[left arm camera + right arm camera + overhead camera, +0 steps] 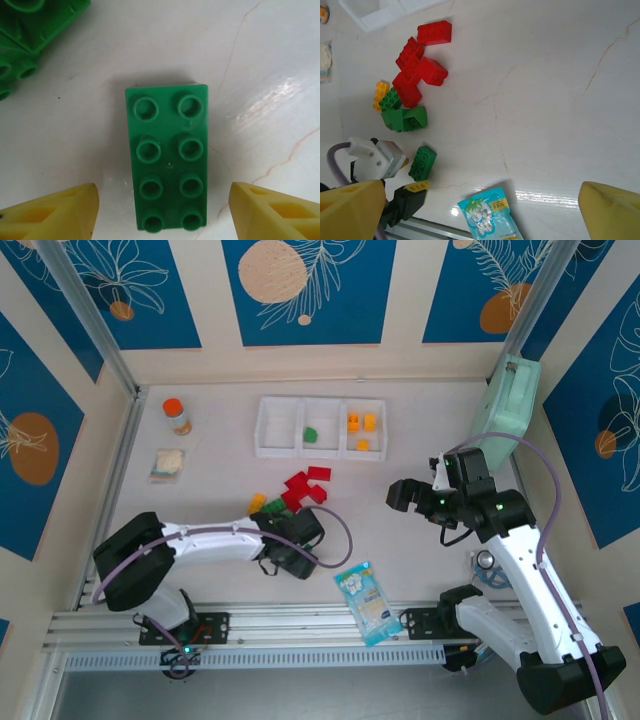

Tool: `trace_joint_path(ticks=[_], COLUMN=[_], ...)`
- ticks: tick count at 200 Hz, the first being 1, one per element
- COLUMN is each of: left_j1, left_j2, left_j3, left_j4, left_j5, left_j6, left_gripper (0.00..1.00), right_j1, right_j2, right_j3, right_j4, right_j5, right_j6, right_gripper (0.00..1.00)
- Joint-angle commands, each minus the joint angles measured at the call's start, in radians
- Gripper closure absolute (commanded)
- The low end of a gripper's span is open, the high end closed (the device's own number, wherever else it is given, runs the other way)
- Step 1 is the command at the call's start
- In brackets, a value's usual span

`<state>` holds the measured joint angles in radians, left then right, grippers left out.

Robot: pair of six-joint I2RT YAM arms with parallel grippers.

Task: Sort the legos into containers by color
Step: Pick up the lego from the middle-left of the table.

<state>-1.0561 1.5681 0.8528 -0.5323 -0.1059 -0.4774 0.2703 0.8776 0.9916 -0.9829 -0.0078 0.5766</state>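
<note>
Green hard plastic, the studded brick [167, 157] lay flat on the pale worktop [270, 60], near other green legos [30, 30]. It looked light, stiff and slick, best pinched across its long sides. The left gripper [164, 202] straddled it, part-open, touching nothing.

A small jar with an orange lid [177, 415] stands at the far left of the white marbled table [420, 570], and a clear packet of pale food [168, 464] lies just nearer than it. A blue-and-white snack packet [367, 602] lies flat close to the table's near edge. A large mint-green plastic case [508, 410] stands at the far right by the wall.
</note>
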Motion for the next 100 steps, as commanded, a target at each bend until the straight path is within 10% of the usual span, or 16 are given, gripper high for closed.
trace_joint_path(ticks=[1, 100], left_j1=[-0.004, -0.003], left_j2=[0.044, -0.096], left_j3=[0.044, 0.068], left_j4=[-0.008, -0.001], left_j5=[0.012, -0.124], left_j6=[-0.012, -0.095], left_gripper=[0.36, 0.73], right_j1=[-0.010, -0.086], right_j2=[-0.019, -0.043], right_j3=[-0.023, -0.079], right_j4=[0.007, 0.048], right_j5=[-0.034, -0.086], right_j6=[-0.013, -0.024], right_gripper=[0.01, 0.01])
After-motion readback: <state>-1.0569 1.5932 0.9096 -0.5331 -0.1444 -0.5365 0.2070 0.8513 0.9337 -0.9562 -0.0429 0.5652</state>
